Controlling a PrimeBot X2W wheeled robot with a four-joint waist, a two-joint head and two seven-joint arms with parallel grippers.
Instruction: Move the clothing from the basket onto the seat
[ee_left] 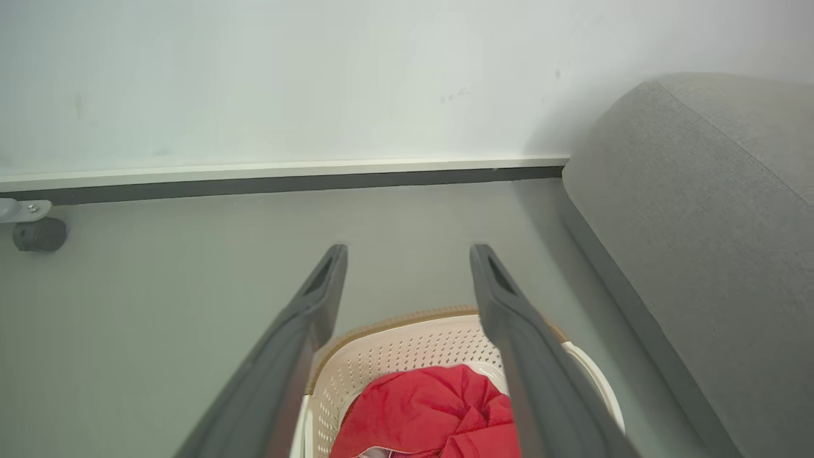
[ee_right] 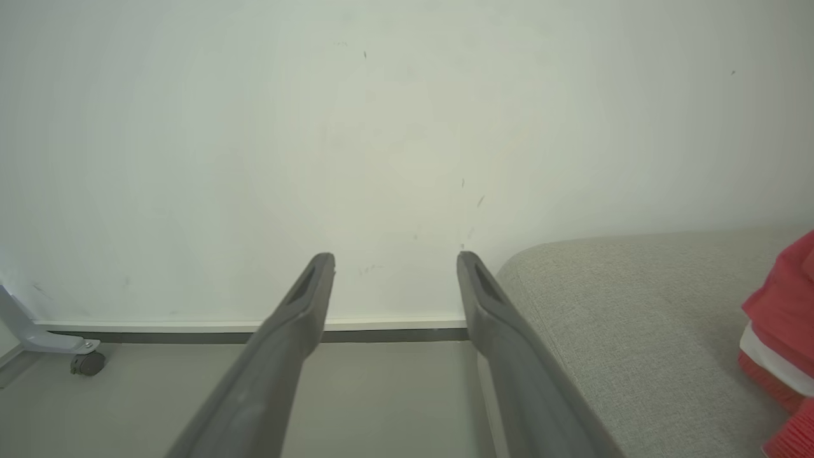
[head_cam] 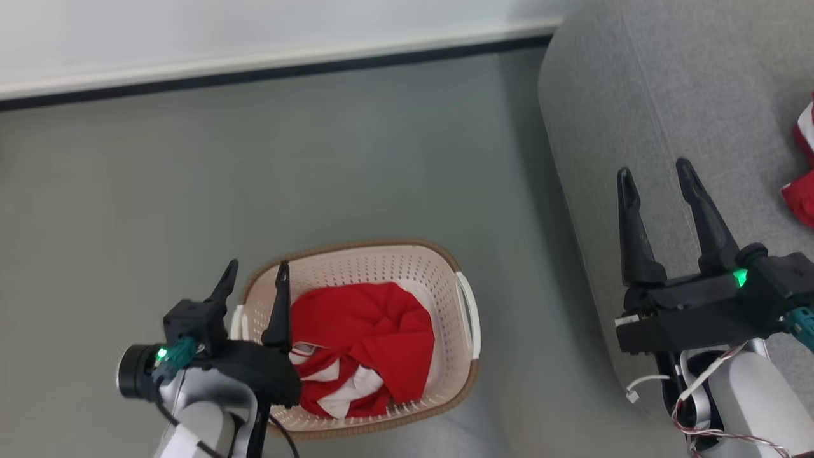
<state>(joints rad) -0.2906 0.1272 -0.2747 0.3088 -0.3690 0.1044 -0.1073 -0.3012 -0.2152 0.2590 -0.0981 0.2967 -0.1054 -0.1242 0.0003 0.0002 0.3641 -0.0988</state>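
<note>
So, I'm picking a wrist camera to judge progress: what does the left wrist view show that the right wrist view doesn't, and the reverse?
Left wrist view's own: the basket on the floor with red clothing inside, framed by the open left gripper. Right wrist view's own: a red and white garment lying on the seat, beside the open right gripper. Shared: the grey seat, the pale wall, the dark skirting, the floor and a caster wheel.

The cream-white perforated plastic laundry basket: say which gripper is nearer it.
Left. The left gripper is above the basket's left rim; the right gripper is apart, over the grey fabric sofa.
</note>
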